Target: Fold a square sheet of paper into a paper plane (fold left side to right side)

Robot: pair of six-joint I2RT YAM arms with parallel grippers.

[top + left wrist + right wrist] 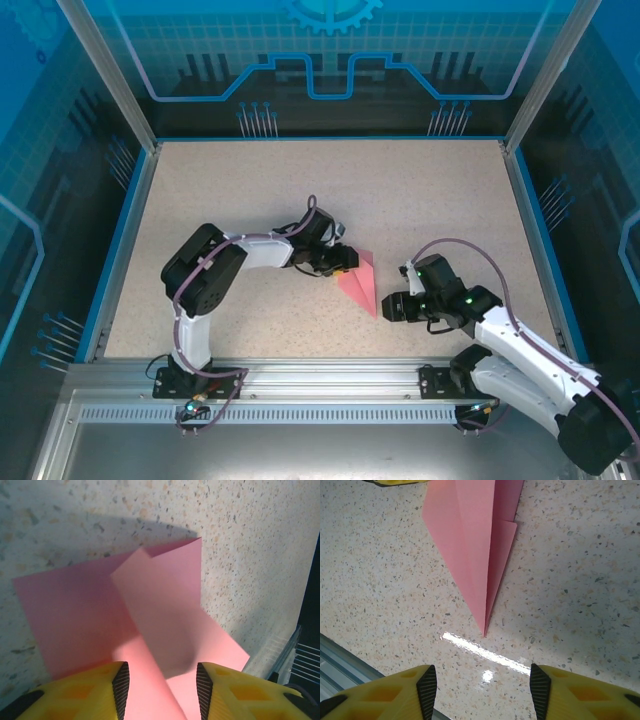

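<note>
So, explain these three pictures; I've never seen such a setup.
Two robot arms are bolted at the near edge of a speckled table. The wide picture looks down from above and behind: left arm on the left, right arm on the right. The other two come from wrist cameras; the yellow shapes at the bottom are each arm's own jaws. On the table lies pink paper, folded to a point. The left jaws stand open around a raised flap of it, not clearly gripping. The right jaws are open over bare table, short of the paper's tip.
</note>
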